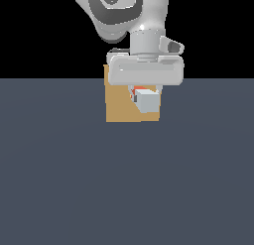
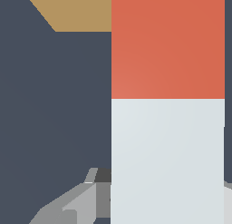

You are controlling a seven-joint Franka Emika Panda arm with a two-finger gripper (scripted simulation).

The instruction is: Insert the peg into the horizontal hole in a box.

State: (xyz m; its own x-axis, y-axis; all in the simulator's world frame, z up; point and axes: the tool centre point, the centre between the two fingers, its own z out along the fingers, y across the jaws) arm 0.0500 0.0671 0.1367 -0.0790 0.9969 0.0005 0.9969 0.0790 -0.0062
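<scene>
The tan box stands on the dark grey floor at the middle of the exterior view. My gripper hangs right in front of its face and is shut on the peg. The peg's pale grey end faces the camera and its orange-red end points at the box. In the wrist view the peg fills much of the picture, orange-red part beyond the pale part, with the box just past it. A grey finger shows on each side of the peg. The horizontal hole is hidden behind the peg and gripper.
The flat dark grey-blue floor spreads all round the box. The arm's white wrist and links rise above the gripper against a black background.
</scene>
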